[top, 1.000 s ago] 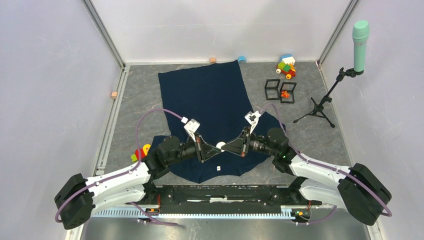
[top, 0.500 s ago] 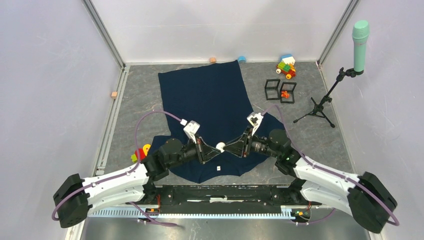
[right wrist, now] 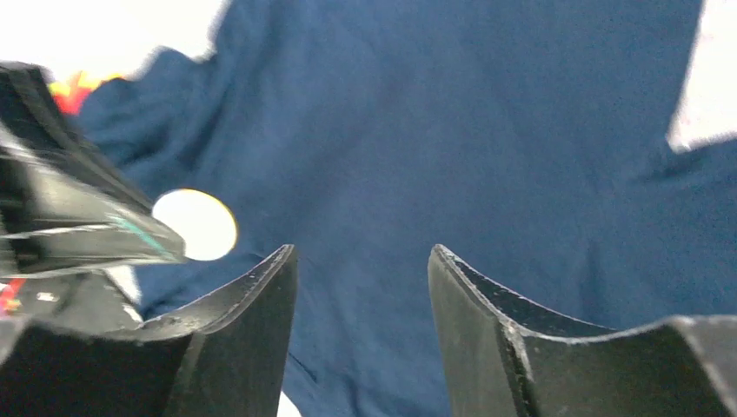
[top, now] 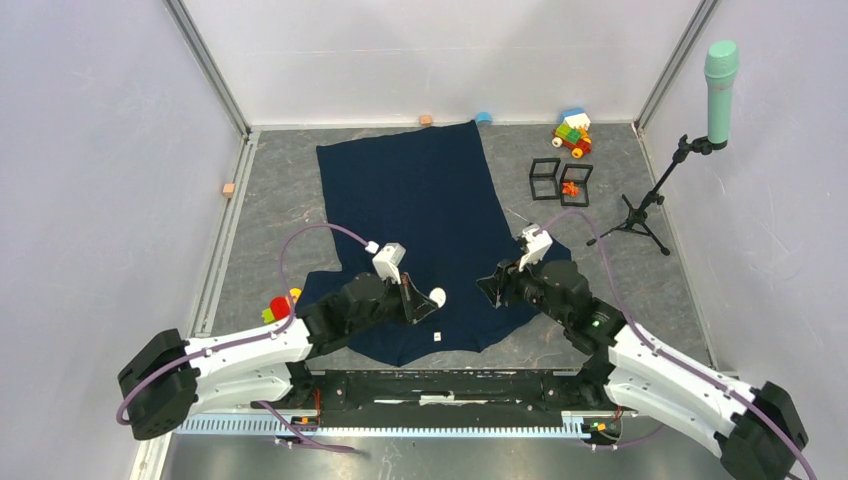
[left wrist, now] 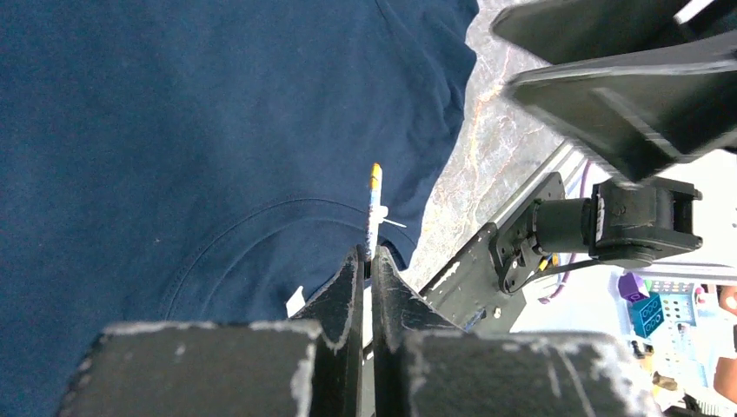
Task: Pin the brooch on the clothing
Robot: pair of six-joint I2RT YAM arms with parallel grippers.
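The clothing (top: 410, 190) is a dark navy shirt spread flat on the table, its collar toward the arms. My left gripper (top: 425, 303) hovers over the collar area, shut on the brooch (top: 437, 296), a small white round disc. In the left wrist view the brooch (left wrist: 374, 208) shows edge-on, sticking up from between the closed fingertips (left wrist: 352, 274) above the clothing (left wrist: 174, 130). My right gripper (top: 492, 290) stands open a short way to the right with nothing in it. In the right wrist view the brooch (right wrist: 195, 224) lies left of the open right gripper (right wrist: 361, 261).
Two black wire cube frames (top: 560, 180) and a colourful toy-block vehicle (top: 572, 132) sit at the back right. A teal microphone (top: 720, 85) stands on a tripod (top: 635, 215) at the right. A small block lies by the left wall, and a red-yellow toy (top: 283, 303) beside the left arm.
The right gripper has opened, let go of the brooch and drawn back to the right. The left gripper stays shut on the brooch, nearly in place.
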